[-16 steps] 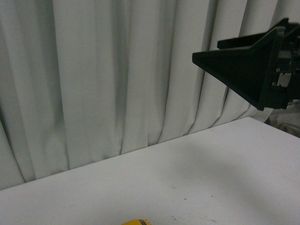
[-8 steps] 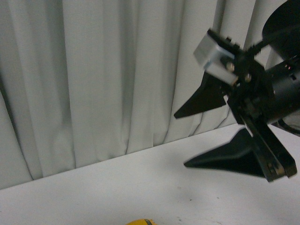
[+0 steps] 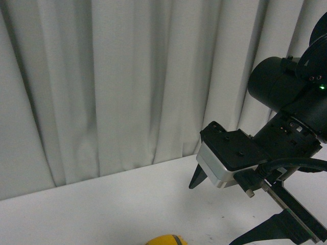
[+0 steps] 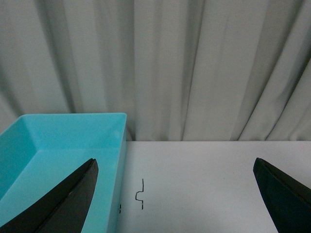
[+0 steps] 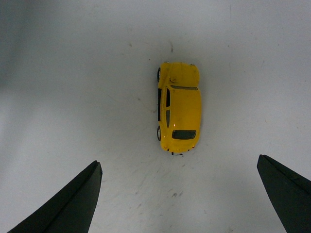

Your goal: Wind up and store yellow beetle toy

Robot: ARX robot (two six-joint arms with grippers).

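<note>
Beetle toy sits on its wheels on the white table, below my right gripper, whose jaws stand wide and empty above it. My left gripper is wide and empty too, facing the blue bin. I judge this to be the approach before the first grasp. Next I should descend, centre on the body and close across its sides.

Our right arm bends down at the wrist, so the right gripper points downward with its jaws spread wide. Our left gripper faces level, jaws likewise wide apart.
</note>
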